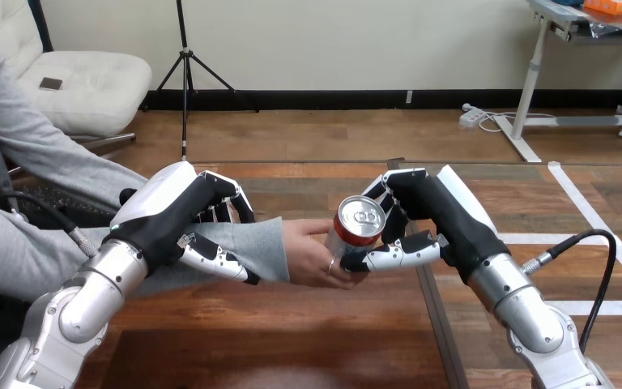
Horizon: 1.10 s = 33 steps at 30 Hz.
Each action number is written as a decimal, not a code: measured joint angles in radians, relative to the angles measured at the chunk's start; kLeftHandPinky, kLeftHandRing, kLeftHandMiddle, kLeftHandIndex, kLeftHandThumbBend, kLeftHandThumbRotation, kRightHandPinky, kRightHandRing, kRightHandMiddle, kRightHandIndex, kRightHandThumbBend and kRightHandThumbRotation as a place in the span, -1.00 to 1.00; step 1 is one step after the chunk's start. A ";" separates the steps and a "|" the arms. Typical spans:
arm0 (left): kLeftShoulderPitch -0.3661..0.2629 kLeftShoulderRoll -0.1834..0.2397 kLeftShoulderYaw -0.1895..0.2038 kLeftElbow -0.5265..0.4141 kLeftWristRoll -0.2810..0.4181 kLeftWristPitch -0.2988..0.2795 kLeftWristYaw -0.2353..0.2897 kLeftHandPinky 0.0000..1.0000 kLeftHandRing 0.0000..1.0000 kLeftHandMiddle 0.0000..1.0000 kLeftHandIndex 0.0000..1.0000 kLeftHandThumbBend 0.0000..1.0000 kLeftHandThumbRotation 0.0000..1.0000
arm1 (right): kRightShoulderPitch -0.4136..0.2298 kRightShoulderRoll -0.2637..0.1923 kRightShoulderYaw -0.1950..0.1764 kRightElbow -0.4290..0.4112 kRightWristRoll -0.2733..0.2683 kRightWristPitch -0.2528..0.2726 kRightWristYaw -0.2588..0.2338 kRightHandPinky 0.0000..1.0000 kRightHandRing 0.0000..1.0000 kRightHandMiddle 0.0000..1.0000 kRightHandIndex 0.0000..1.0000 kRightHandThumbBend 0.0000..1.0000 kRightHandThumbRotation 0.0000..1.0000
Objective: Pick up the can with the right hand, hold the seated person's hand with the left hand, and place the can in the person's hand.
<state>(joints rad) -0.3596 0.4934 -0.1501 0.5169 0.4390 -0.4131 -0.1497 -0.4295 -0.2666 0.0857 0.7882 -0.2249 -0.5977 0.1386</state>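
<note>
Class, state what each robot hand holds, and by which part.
The right hand grips the red-and-silver metal can by its side wall; the person's hand touches it too. The left hand clasps the person's grey-sleeved forearm.

Showed a wooden table (291,340) of dark brown planks, bare below the fingers (219,261) of the left hand (170,207). Was split by a dark seam (441,340) passing under the fingers (393,257) of the right hand (445,215). Bore white tape lines (595,217) right of those fingers.
</note>
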 measured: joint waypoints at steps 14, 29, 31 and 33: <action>0.000 0.000 0.002 0.000 -0.002 0.000 0.001 -0.62 -0.52 -0.39 -0.13 0.56 -1.00 | -0.010 0.000 0.000 0.000 0.017 -0.008 0.001 -0.52 -0.43 -0.27 -0.15 0.58 -1.00; 0.000 0.001 0.003 0.000 -0.002 0.000 0.005 -0.63 -0.54 -0.40 -0.13 0.56 -1.00 | -0.010 0.000 -0.005 -0.075 0.073 0.096 0.062 -0.22 -0.12 -0.03 0.02 0.89 -0.76; 0.000 0.001 0.003 0.000 -0.002 0.000 0.006 -0.63 -0.54 -0.39 -0.12 0.56 -1.00 | -0.010 -0.001 -0.007 -0.088 0.079 0.109 0.069 -0.20 -0.09 -0.01 0.04 0.92 -0.61; 0.000 0.001 0.003 0.000 -0.002 0.000 0.006 -0.62 -0.52 -0.38 -0.12 0.56 -1.00 | -0.010 0.000 -0.008 -0.103 0.088 0.124 0.074 -0.16 -0.06 0.02 0.08 0.95 -0.41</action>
<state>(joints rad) -0.3596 0.4941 -0.1468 0.5167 0.4371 -0.4131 -0.1434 -0.4393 -0.2670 0.0779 0.6854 -0.1367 -0.4741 0.2121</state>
